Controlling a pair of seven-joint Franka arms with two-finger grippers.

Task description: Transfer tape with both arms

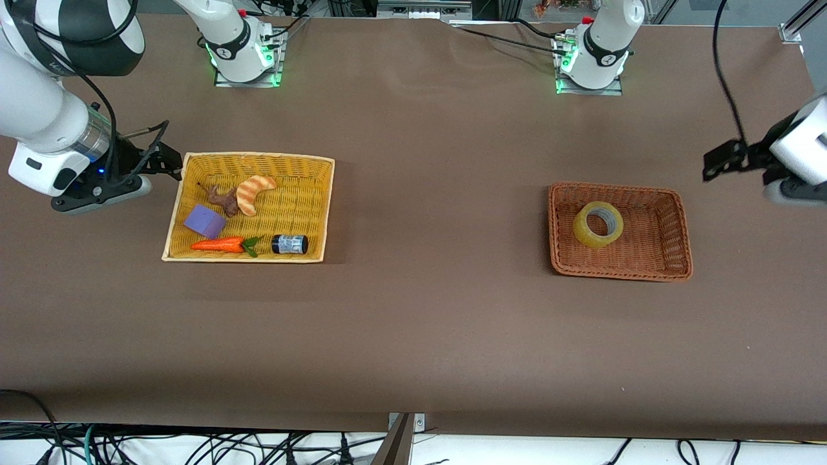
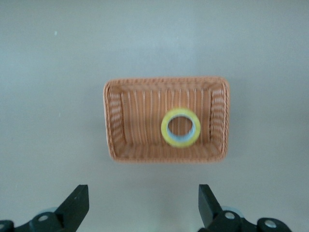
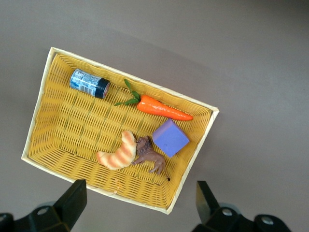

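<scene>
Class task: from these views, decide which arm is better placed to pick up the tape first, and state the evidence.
Probably the left. Its open left gripper hangs by the brown basket holding the tape; the right gripper waits open by the yellow basket.

We count two baskets on the worktop [image 1: 413, 336]: one yellow basket [image 1: 321, 194] toward the right arm's end and one brown basket [image 1: 652, 255] toward the left arm's end. In the brown basket we find one roll of tape [image 1: 598, 224] and nothing more. In the yellow basket we count five things: one croissant [image 1: 253, 193], one brown toy animal [image 1: 223, 200], one purple block [image 1: 205, 221], one carrot [image 1: 223, 245] and one small dark jar [image 1: 289, 244]. We see two arms, so two grippers, the left gripper [image 2: 143, 205] and the right gripper [image 3: 141, 203], each with two fingers spread apart.
</scene>
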